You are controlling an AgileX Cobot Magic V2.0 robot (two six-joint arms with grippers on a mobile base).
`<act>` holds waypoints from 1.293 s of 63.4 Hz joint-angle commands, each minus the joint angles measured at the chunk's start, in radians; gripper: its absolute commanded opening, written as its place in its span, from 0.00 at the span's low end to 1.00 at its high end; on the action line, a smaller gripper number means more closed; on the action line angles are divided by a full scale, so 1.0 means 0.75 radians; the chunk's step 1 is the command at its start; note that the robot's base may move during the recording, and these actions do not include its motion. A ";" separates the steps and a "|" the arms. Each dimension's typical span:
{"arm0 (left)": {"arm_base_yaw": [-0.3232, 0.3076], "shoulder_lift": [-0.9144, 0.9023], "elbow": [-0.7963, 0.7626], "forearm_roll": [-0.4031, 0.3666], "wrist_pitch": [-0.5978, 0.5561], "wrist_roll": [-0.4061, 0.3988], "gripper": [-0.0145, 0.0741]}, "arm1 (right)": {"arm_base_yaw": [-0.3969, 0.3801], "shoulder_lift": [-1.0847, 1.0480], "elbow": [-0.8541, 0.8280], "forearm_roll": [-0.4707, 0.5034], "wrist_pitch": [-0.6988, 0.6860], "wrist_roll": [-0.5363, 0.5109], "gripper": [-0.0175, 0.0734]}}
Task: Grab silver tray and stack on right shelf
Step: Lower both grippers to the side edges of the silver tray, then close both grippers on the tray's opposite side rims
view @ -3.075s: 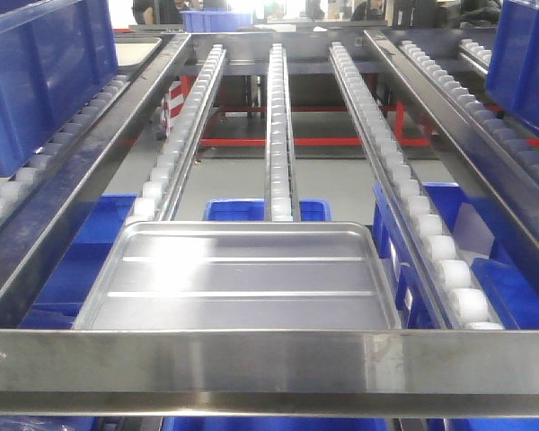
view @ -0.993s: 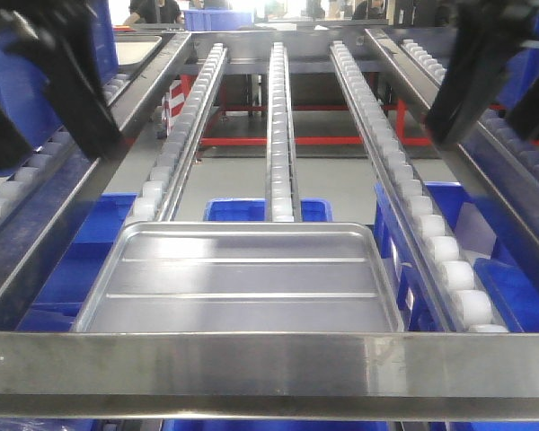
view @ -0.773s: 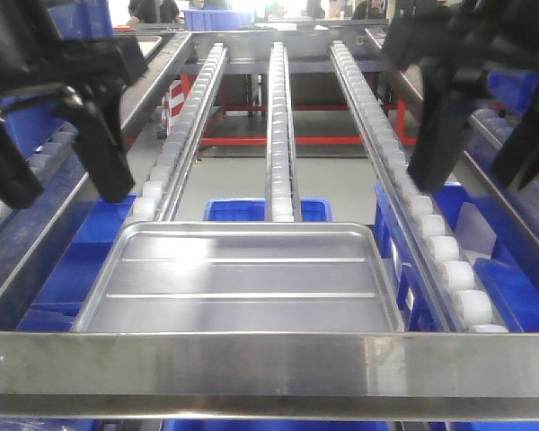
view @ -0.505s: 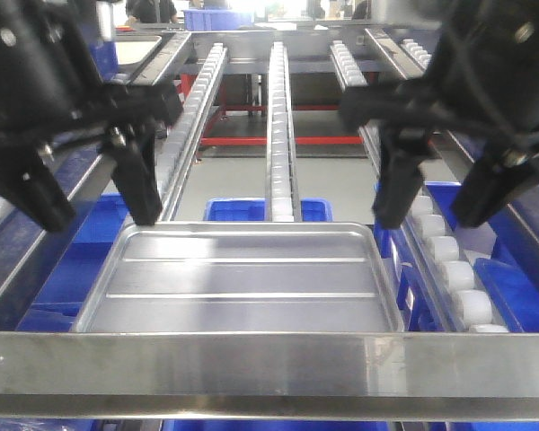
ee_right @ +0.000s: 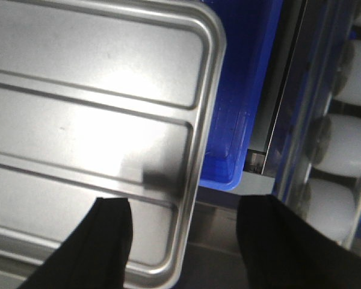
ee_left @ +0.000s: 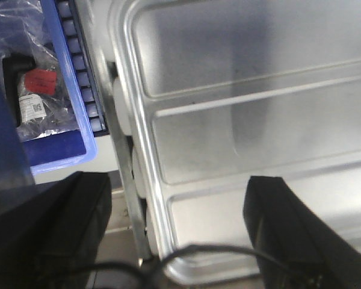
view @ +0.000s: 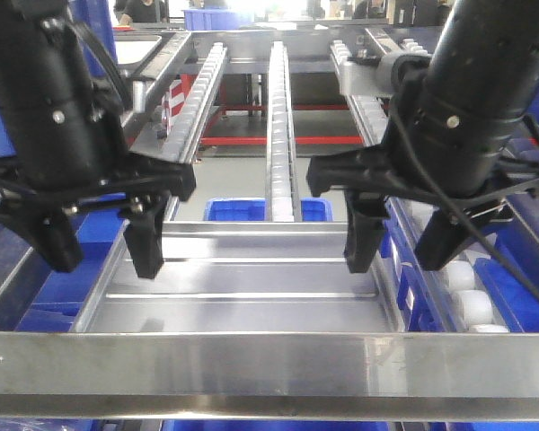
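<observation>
Both arms lowered since prior frame | left gripper (view: 101, 260) and right gripper (view: 400, 259), jaws wide, straddled 9 and 3 o'clock rims of silver tray (view: 242, 292) | tray lay at 6 o'clock behind front bar (view: 269, 364) | grasp judged imminent.

The shiny, ribbed silver tray (view: 251, 292) is lying flat on the roller rack (view: 269, 364), at 6 o'clock behind its front bar.

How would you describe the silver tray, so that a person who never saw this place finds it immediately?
Find the steel flow rack with its rails of white rollers. At its low end, just behind the flat front bar, lies the silver tray. It is shiny, shallow and ribbed, unlike the blue bins beneath.
</observation>
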 commanded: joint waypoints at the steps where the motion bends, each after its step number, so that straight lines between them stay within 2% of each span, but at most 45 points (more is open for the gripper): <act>1: -0.005 -0.037 -0.042 0.008 -0.062 -0.045 0.58 | -0.003 -0.024 -0.041 -0.004 -0.089 0.000 0.73; 29: -0.005 -0.007 -0.042 0.073 -0.095 -0.079 0.58 | -0.003 0.048 -0.041 -0.004 -0.123 0.000 0.73; 59: -0.003 -0.007 -0.042 0.073 -0.113 -0.080 0.58 | -0.003 0.055 -0.041 -0.004 -0.147 0.000 0.73; 62: -0.003 -0.007 -0.042 0.073 -0.113 -0.095 0.58 | -0.003 0.064 -0.041 -0.004 -0.147 0.000 0.73; 63: -0.001 -0.007 -0.042 0.105 -0.110 -0.152 0.58 | -0.003 0.086 -0.041 -0.004 -0.139 0.000 0.73; 82: 0.008 -0.007 -0.042 0.105 -0.107 -0.215 0.58 | -0.003 0.099 -0.041 -0.004 -0.138 0.000 0.73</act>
